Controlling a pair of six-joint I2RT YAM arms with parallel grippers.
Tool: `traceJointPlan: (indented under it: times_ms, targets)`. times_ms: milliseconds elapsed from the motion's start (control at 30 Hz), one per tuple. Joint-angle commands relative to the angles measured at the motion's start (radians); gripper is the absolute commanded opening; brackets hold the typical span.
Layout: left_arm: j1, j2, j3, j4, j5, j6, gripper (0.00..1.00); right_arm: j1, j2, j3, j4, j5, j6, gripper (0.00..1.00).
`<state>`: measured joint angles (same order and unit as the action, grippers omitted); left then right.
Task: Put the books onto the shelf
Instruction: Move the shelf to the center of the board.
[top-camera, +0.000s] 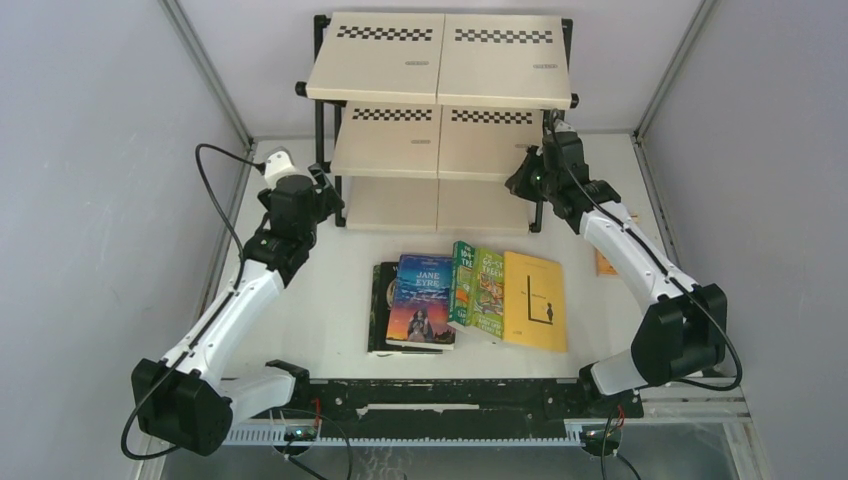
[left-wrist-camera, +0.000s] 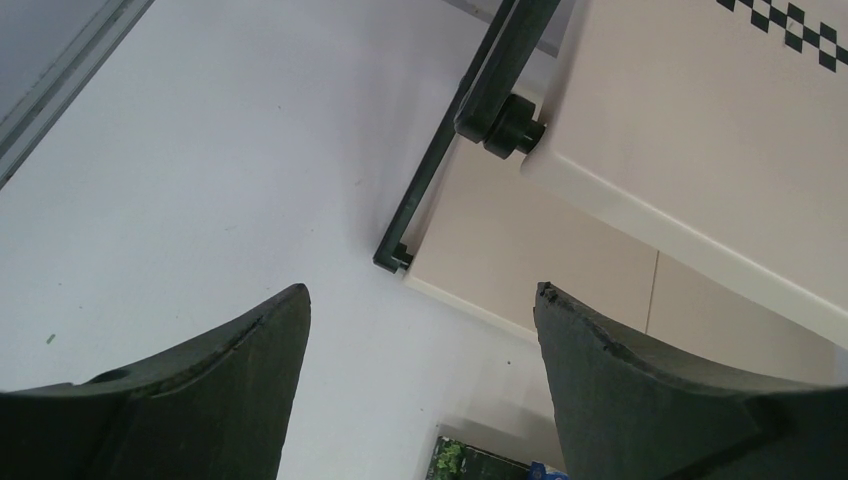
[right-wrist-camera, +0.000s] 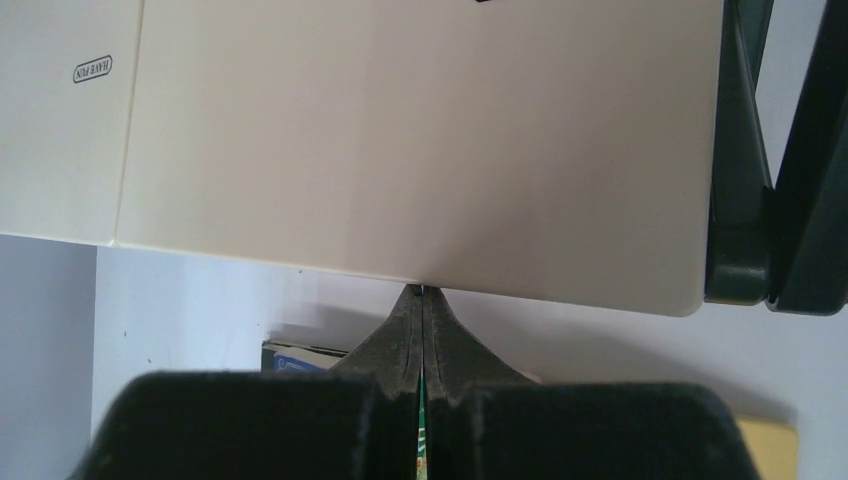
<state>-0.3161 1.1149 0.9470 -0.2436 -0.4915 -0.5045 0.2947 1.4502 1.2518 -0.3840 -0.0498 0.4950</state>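
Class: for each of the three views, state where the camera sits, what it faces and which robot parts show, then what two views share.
Top external: above and behind, looking down on shelf, books, both arms.
Left wrist: on the left arm, facing table and shelf corner; open left gripper shows.
Right wrist: facing a shelf board's edge; shut right gripper shows.
Shared: the shelf.

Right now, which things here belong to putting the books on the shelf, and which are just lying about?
Job: shelf; Jane Eyre book; dark book under it; left green book; right green book; yellow book; small orange book at the right.
Just there: black rail along the near edge; white slotted strip in front of it.
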Motion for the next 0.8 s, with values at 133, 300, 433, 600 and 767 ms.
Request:
traceJointPlan:
  times_ms: [133, 300, 433, 600, 767]
  targets:
    - [-0.005, -0.004, 0.046, 0.052, -0.01, 0.023, 0.86, -0.012, 0.027, 0.029, 0.102, 0.029, -0.015, 0.0]
    - [-0.005, -0.006, 0.038, 0.052, -0.009, 0.017, 0.86, -0.021, 0.034, 0.031, 0.113, 0.034, -0.019, 0.0]
    - [-0.005, -0.006, 0.036, 0.052, -0.004, 0.009, 0.86, -0.023, 0.048, 0.058, 0.104, 0.035, -0.033, 0.0]
    - [-0.005, -0.006, 0.034, 0.051, 0.002, -0.001, 0.86, -0.029, 0.063, 0.082, 0.096, 0.03, -0.044, 0.0]
    - [-0.005, -0.02, 0.027, 0.043, 0.003, -0.004, 0.87, -0.017, 0.055, 0.095, 0.061, 0.022, -0.052, 0.02]
